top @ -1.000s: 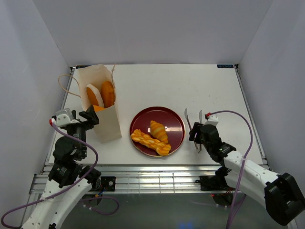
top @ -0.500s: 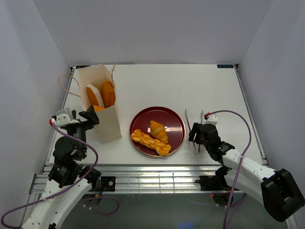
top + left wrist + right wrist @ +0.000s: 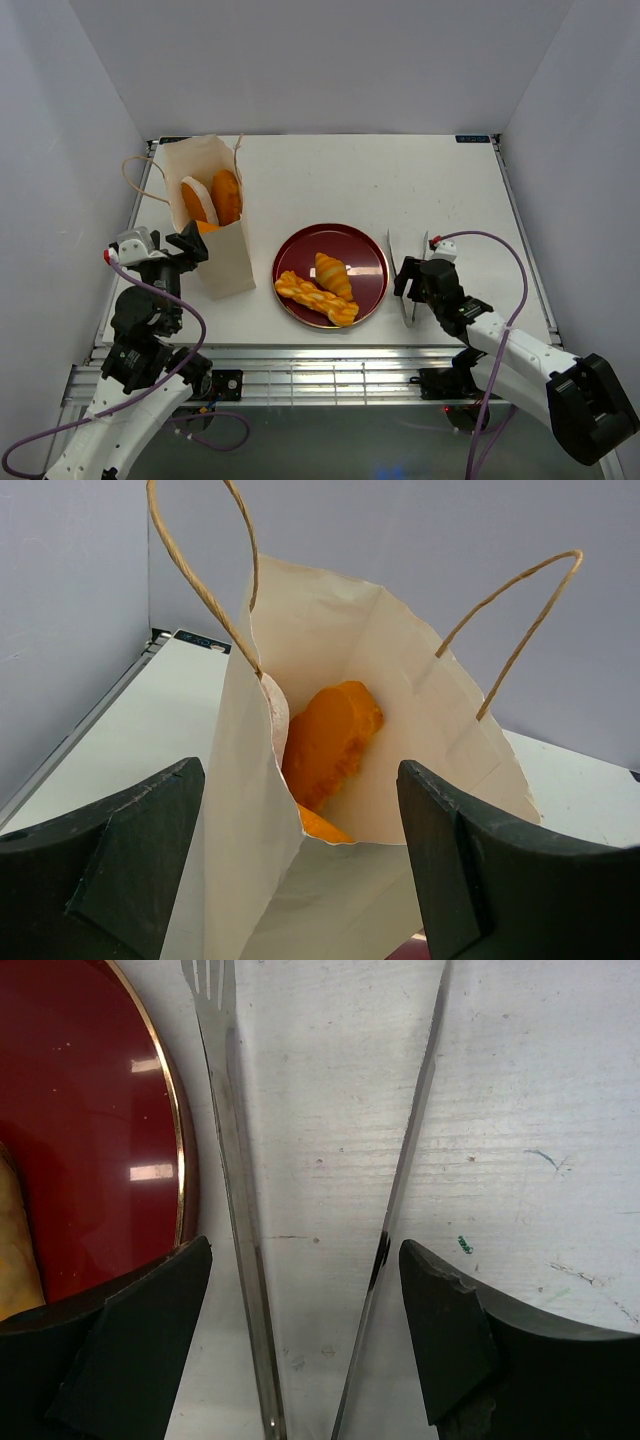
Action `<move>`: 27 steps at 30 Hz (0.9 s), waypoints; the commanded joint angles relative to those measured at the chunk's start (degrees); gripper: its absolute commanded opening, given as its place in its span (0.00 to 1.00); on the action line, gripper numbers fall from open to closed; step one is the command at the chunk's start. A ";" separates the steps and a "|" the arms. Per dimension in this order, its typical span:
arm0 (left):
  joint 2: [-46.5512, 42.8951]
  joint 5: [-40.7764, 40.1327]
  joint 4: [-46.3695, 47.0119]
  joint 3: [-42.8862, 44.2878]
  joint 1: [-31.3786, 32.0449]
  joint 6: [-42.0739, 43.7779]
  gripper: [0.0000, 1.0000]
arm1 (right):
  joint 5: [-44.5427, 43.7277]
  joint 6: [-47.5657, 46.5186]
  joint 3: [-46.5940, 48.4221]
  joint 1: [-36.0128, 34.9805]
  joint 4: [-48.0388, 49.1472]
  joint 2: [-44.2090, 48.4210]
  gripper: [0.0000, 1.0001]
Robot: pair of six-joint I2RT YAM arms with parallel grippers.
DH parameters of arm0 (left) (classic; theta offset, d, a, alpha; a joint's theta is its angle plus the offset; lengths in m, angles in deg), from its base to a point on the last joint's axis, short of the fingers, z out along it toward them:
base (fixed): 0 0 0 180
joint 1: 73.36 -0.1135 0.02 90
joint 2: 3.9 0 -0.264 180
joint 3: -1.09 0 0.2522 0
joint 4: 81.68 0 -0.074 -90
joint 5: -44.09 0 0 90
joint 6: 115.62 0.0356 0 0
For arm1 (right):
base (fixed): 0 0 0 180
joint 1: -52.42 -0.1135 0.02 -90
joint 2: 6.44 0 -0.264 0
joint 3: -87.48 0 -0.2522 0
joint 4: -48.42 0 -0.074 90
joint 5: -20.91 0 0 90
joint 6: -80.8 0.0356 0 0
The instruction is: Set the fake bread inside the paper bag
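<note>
The paper bag (image 3: 225, 255) stands open at the left with two orange breads (image 3: 226, 195) inside; one also shows in the left wrist view (image 3: 330, 735). A croissant (image 3: 333, 275) and a braid (image 3: 315, 297) lie on the dark red plate (image 3: 345, 240). My left gripper (image 3: 190, 245) is open, with its jaws on either side of the bag's near wall (image 3: 330, 900) and not touching it. My right gripper (image 3: 412, 285) is open, right of the plate. Its jaws straddle metal tongs (image 3: 235, 1160) lying on the table, with gaps on both sides.
The tongs (image 3: 391, 245) lie just beside the plate's right rim (image 3: 180, 1160). The bag's string handles (image 3: 200, 580) stick up above its mouth. White walls close in the table on the left, back and right.
My right gripper has stayed almost in place, its jaws opening wider around the tongs. The left arm, bag and breads have not moved.
</note>
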 commanded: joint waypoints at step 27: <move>1.11 -0.94 0.62 -0.50 0.32 0.72 0.89 | 5.55 -18.20 31.18 0.31 -14.23 2.35 0.90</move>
